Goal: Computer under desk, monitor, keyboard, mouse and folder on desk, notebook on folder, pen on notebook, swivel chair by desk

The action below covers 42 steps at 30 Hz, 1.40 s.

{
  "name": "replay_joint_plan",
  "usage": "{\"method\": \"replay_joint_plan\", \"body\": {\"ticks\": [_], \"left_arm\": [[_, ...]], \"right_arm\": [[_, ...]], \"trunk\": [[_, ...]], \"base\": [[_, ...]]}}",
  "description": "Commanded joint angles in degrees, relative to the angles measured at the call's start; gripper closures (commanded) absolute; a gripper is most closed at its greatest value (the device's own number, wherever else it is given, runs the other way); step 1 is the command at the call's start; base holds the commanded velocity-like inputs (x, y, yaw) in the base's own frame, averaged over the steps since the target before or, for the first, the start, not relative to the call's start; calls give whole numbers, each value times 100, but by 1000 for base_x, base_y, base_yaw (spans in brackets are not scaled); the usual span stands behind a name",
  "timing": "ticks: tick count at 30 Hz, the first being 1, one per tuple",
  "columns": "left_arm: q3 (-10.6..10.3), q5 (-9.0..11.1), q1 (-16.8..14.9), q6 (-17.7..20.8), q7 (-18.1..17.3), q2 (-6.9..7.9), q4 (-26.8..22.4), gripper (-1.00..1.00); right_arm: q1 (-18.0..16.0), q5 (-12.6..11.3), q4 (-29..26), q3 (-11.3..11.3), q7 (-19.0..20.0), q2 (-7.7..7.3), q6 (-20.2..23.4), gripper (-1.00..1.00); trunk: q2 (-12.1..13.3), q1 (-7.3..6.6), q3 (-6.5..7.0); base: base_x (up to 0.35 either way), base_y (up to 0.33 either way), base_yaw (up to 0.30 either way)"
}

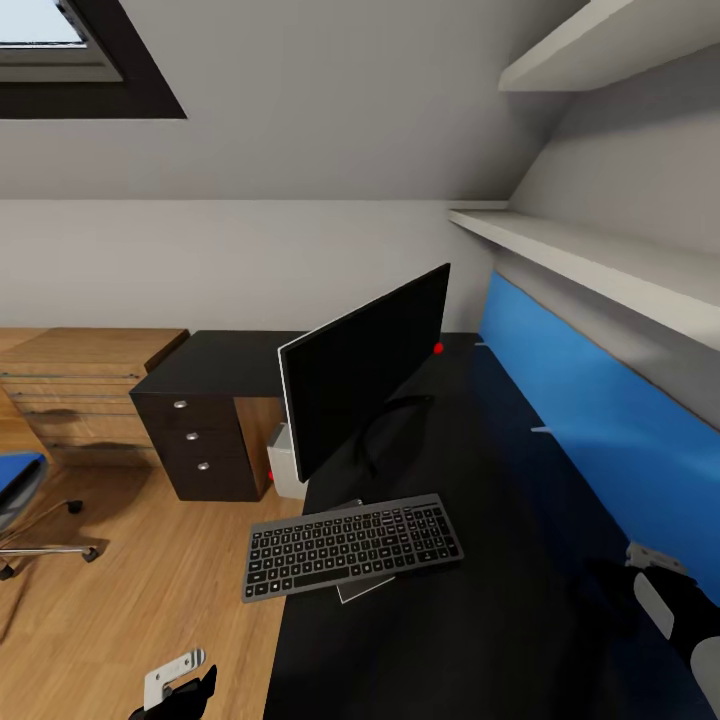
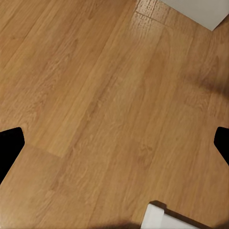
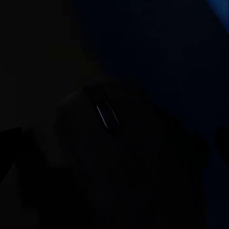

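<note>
- At the far left edge, part of the swivel chair (image 1: 25, 500) is seen on the plank floor (image 1: 150, 580), with a blue shape, perhaps the folder (image 1: 15, 475), lying on its seat; it stands well apart from the desk.
- Low oak cabinets (image 1: 85, 385) are set against the far wall, just left of the dark three-drawer unit (image 1: 200, 440).
- The left gripper (image 1: 175, 690) is held low over the floor at the near left, beside the desk edge; in the left wrist view its fingers (image 2: 10, 148) are spread apart over bare planks, with nothing between them.
- A light grey box, taken to be the computer (image 1: 285, 462), is tucked under the desk (image 1: 450, 640) beside the drawer unit.
- The monitor (image 1: 365, 365) stands upright on the black top, turned at an angle.
- The keyboard (image 1: 350, 545) lies nearer than the monitor, its left end overhanging the desk edge; a thin grey sheet (image 1: 365, 587) is seen under it.
- A blue wall panel (image 1: 600, 430) runs along the right side, below white shelves (image 1: 590, 260).
- The right gripper (image 1: 670, 600) is held over the desk at the near right; its wrist view is too dark, so whether it is apart or closed cannot be told.
</note>
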Motion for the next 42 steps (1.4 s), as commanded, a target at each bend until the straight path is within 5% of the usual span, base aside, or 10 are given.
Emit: {"method": "replay_joint_plan", "body": {"ticks": [1,42], "left_arm": [[-46,57,-3,-21,53,10,-6,-100],[-43,60,-3,-22,57,10,-6,-100]], "right_arm": [[1,-36,-5,-8,-16,1,41,-100],[1,-39,127,-34,-18,1,42,-100]], "trunk": [[-4,0,-7],[-124,66,-61]], "base": [[0,0,0],[0,0,0]]}}
